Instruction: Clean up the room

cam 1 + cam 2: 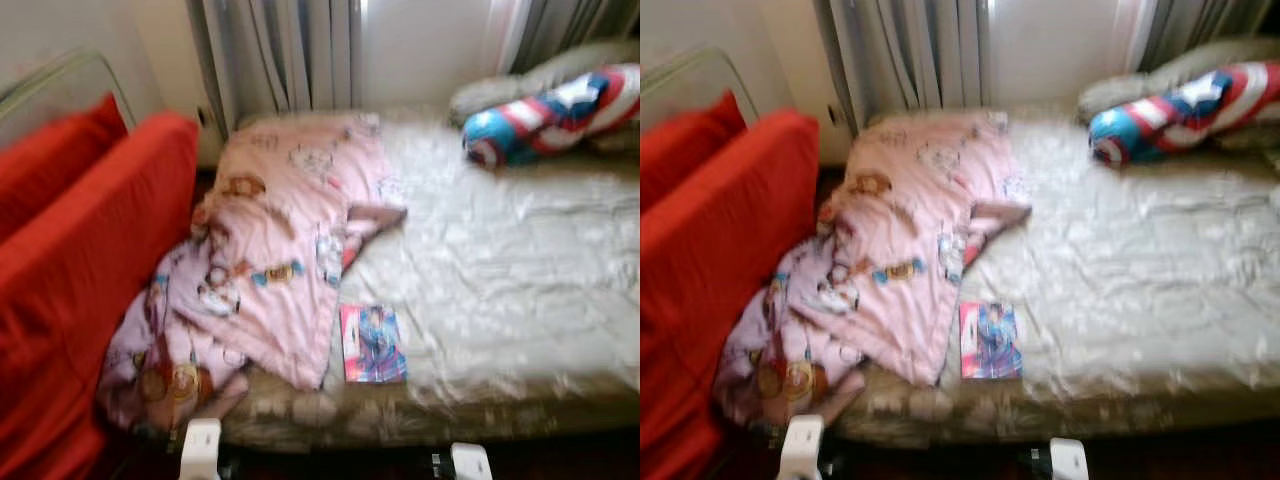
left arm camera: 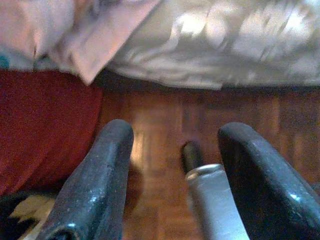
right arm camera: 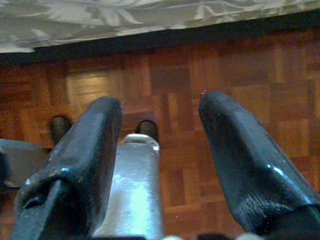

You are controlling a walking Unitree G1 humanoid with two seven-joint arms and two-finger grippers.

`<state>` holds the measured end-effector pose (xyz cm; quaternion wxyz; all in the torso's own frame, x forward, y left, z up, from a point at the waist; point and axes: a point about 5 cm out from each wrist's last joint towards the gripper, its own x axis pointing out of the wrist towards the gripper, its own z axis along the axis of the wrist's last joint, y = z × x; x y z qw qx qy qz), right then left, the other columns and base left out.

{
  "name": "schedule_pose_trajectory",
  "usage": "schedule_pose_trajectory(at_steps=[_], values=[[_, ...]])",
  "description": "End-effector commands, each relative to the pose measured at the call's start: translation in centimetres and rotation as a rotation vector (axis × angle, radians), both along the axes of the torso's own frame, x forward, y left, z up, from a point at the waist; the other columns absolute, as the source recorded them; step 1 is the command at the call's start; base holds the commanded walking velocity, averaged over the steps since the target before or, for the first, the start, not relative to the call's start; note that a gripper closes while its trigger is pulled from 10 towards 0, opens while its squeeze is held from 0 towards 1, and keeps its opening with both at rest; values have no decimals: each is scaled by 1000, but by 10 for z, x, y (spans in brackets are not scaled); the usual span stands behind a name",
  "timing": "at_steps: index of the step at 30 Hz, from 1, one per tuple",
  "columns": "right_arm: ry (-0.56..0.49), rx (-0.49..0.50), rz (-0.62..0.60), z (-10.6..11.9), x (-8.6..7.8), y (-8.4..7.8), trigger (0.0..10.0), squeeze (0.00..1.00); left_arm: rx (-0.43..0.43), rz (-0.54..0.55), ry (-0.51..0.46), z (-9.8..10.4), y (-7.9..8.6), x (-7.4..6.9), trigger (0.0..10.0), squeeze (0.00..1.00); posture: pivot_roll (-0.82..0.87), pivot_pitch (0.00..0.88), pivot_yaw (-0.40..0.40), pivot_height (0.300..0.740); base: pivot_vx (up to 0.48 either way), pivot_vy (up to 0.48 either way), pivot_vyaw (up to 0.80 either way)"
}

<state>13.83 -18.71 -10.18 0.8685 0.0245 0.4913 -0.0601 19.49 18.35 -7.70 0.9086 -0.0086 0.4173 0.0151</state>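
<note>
Both hands hang low over the parquet floor (image 3: 170, 65), left hand (image 2: 172, 165) and right hand (image 3: 160, 145) each spread apart and empty, while ahead of them the bed (image 1: 500, 280) carries a small book (image 1: 372, 344), a rumpled pink blanket (image 1: 285, 240) and, farthest off, a striped pillow (image 1: 555, 112).

We find both arms hanging low. The left gripper (image 2: 175, 175) points downward, its two black fingers (image 2: 95, 185) spread well apart with nothing between them. The right gripper (image 3: 160, 165) hangs likewise, its fingers (image 3: 245, 160) parted and empty. In the head views we note the white tops of the left arm (image 1: 201, 447) and right arm (image 1: 469, 461) at the lower edge.
</note>
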Motion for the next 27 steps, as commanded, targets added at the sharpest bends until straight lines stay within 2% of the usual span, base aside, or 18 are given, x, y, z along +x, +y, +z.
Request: schedule_pose_trajectory(at_steps=[1,11,18,27], values=[[-17,10,-3,2,6,3,10000,0,12,16,2,0,7,-1,10000,0,-43,0,29,740,307,0,0],[-26,3,17,3,7,2,10000,0,4,27,-5,1,7,0,10000,0,-44,0,19,740,308,0,0],[-41,5,32,4,9,2,10000,0,-9,32,-31,3,6,4,10000,0,-49,0,17,740,0,0,0],[-140,17,59,9,16,3,10000,0,-37,13,-175,20,4,28,10000,0,-58,0,16,740,0,0,0]])
